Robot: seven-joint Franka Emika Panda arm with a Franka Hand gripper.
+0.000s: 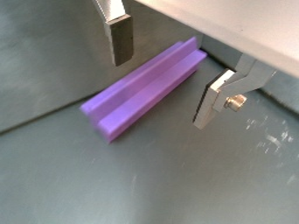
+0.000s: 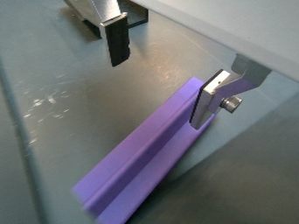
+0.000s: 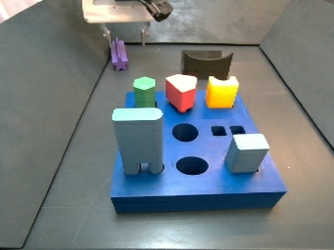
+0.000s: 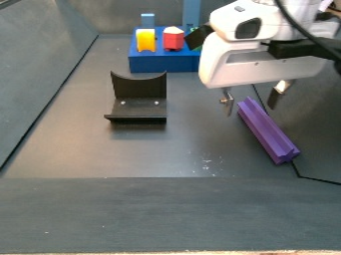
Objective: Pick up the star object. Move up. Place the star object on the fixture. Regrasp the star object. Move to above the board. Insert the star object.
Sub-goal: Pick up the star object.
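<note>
I see the tool (image 1: pixel 163 74) spread wide over the star object (image 1: pixel 145 90), fingers (image 1: pixel 121 39) clear. It lies flat on the tabletop (image 1: pixel 47 175), apart from the fixture (image 4: pixel 136 100).

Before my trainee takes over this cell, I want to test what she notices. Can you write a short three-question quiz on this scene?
1. True or false: the gripper is shut on the star object.
2. Where does the star object lie: on the floor, on the fixture, or in the board?
3. Fill in: in a side view, the yellow peg stands next to the ___ peg.

Key:
1. False; the fingers stand open on either side of it.
2. On the floor.
3. Red.
</note>
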